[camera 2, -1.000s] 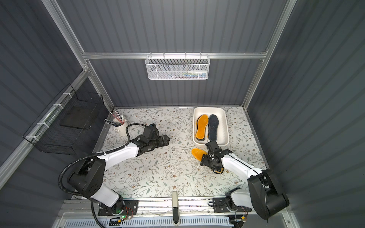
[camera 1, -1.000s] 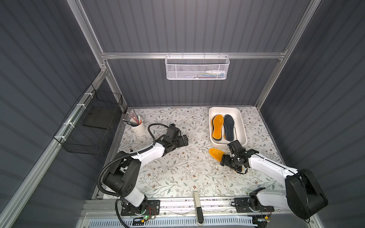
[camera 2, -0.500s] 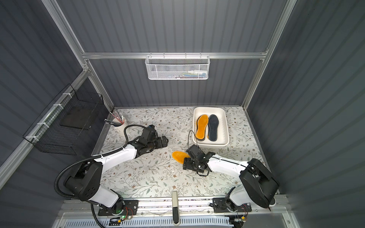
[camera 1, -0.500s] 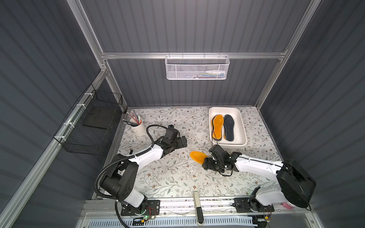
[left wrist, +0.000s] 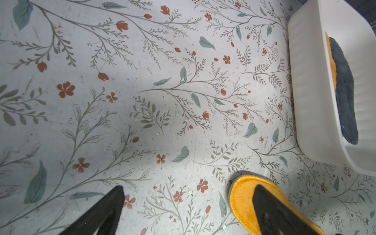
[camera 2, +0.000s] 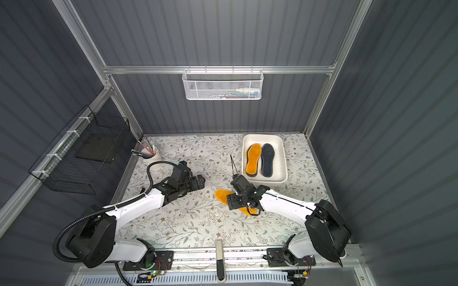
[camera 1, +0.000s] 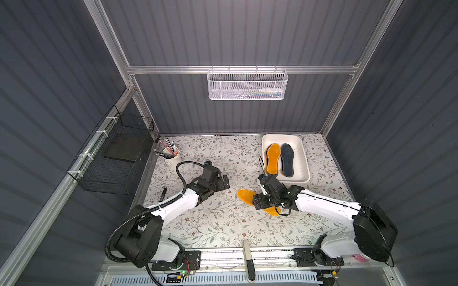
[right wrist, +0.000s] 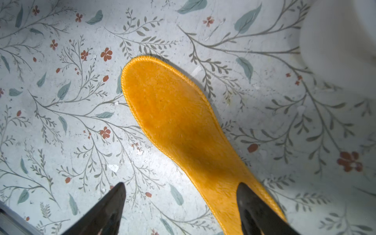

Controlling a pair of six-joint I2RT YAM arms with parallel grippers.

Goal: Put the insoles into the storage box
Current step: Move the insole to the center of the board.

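Insole, orange, flat on the surface beneath the right end effector in both top views; jaws wide apart, nothing clamped. Better hold likely from shifting sideways to straddle the narrow waist, then closing and lifting level toward the storage box close beside, an orange insole and a dark grey insole already inside. Left end effector spread fully, empty, facing the right one.

Left wrist view: rounded end of the Insole behind one finger, pointing toward this end effector.

Right wrist view: long axis of the Insole slanting out from under one finger, rounded end ahead, other finger over bare surface.
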